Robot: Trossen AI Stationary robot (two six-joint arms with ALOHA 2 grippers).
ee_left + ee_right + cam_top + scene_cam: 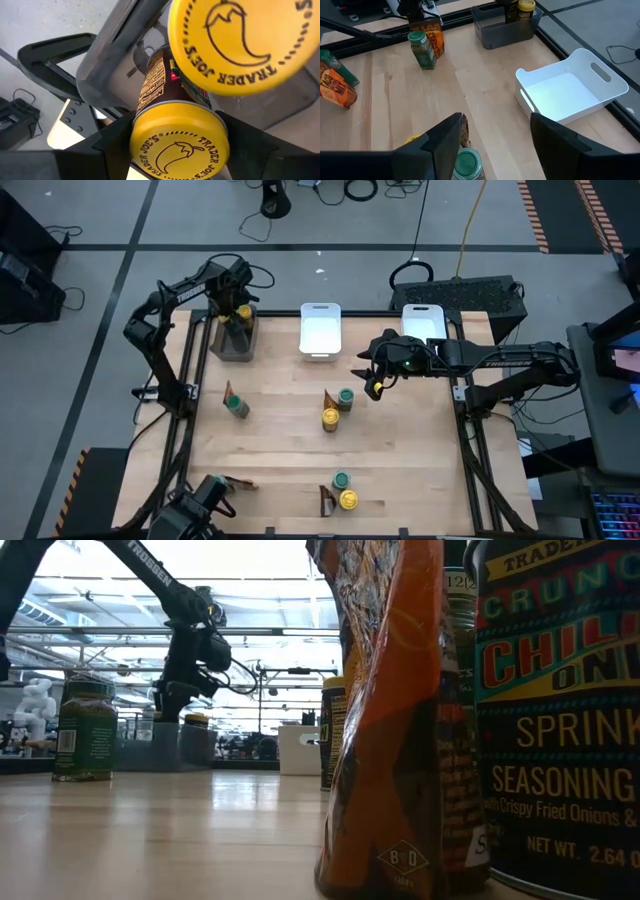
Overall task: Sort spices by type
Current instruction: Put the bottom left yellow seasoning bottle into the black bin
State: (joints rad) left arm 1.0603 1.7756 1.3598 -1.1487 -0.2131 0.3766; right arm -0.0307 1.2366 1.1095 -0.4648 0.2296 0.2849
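Note:
My left gripper (238,318) hangs over the dark tray (232,348) at the table's far left, shut on a spice jar with a yellow lid (179,145). A second yellow-lidded jar (245,45) is close beside it. My right gripper (375,383) hovers open above the table's middle right, over a green-lidded jar (467,165) that stands on the wood. More jars and brown-orange packets stand in small groups at left (235,404), centre (331,418) and near edge (345,498). My left gripper pinches the yellow-lidded jar between its two fingers (112,150), one on each side of the jar at its lid end (220,137). The fingers come from above, pointing steeply down. The jar is upright with its lid up, beside the tray's grey wall; its base is hidden.
Two white trays (320,328) (423,322) sit at the far edge, right of the dark tray. A packet (238,483) lies near the front left, beside a green-lidded jar. Bare wood lies between the groups. A packet and a jar (560,720) stand right before the low camera.

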